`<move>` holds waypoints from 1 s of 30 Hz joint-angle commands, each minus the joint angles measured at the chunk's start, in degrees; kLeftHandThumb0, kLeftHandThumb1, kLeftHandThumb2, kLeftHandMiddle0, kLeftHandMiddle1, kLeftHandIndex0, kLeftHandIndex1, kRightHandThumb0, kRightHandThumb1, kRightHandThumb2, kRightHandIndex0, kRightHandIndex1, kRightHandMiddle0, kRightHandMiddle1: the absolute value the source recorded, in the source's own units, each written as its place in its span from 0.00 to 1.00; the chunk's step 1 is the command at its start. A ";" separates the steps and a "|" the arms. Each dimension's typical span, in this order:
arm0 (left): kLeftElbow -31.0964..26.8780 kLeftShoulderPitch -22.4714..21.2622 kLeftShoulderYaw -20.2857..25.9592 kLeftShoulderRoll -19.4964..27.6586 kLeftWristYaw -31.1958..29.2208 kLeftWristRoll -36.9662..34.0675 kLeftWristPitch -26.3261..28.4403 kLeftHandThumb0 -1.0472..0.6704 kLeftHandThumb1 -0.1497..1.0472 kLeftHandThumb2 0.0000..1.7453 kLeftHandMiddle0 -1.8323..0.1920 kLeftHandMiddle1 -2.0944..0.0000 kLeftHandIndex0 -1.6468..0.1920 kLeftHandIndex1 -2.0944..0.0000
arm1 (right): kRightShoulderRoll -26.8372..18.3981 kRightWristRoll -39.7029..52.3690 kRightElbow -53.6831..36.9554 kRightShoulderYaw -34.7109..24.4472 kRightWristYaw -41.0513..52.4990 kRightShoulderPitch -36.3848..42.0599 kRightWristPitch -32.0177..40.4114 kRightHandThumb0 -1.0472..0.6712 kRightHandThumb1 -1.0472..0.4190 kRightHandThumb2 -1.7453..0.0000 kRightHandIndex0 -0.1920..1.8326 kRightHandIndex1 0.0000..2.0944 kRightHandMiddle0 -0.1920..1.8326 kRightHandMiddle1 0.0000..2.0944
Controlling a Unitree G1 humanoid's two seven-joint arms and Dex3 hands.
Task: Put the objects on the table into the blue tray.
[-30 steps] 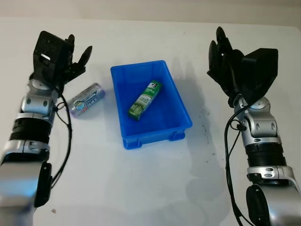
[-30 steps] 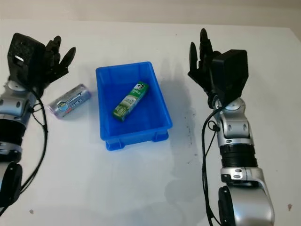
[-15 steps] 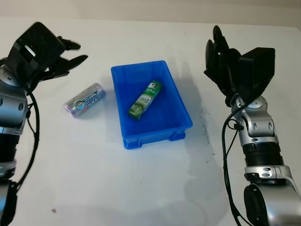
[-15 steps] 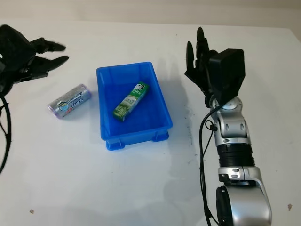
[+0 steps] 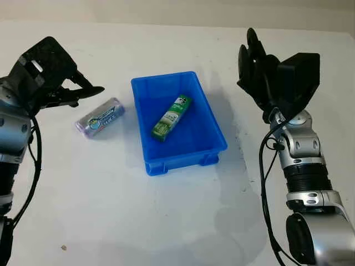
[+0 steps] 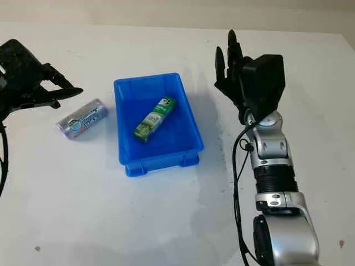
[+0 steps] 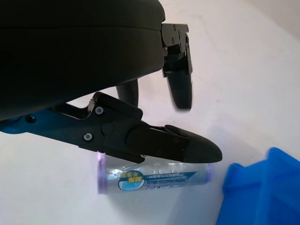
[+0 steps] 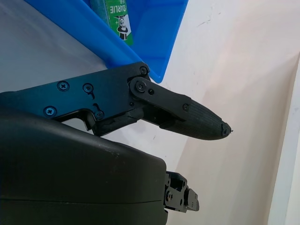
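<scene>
Nearest the robot lies bare white worktop (image 5: 166, 221). Beyond it the blue tray (image 5: 213, 130) sits in the middle, long side running away from the robot. A green tube (image 5: 171, 117) lies aslant on its floor, so one object seems already stowed. Left of the tray, just beside its wall but apart from it, a pale purple can (image 5: 100, 117) lies on its side on the worktop; it is what remains to be put away.

The left robot hand (image 5: 75, 93) hangs just beyond the can's outer end, holding nothing, its fingers (image 7: 180, 145) pointing toward the tray. From the wrist camera one finger reaches over the can without clearly touching it. That pose suggests it is lining up to close around the can along its length; I judge the grasp not yet made.

The right robot hand (image 5: 260, 72) is raised to the right of the tray, well apart from it, open, fingers pointing up and away, apparently parked.
</scene>
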 commanded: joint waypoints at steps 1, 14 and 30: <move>1.03 -2.44 -3.02 0.56 -1.05 1.80 1.09 0.17 1.00 0.08 0.98 0.72 1.00 0.91 | -0.09 0.49 0.20 -0.64 0.18 -0.54 -1.08 0.24 0.00 0.55 0.00 0.00 0.00 0.00; 10.37 -4.89 -11.51 -0.75 -4.63 8.52 -6.22 0.15 0.99 0.04 0.99 0.99 1.00 1.00 | -0.01 0.75 -0.86 -0.97 0.11 -0.03 -0.20 0.25 0.00 0.55 0.00 0.00 0.00 0.00; 10.48 -2.84 -14.80 0.79 -11.01 15.67 -13.00 0.09 0.97 0.03 0.71 0.15 0.86 0.78 | 0.56 1.33 -1.11 -1.25 0.03 -0.03 -0.02 0.25 0.00 0.55 0.00 0.00 0.00 0.00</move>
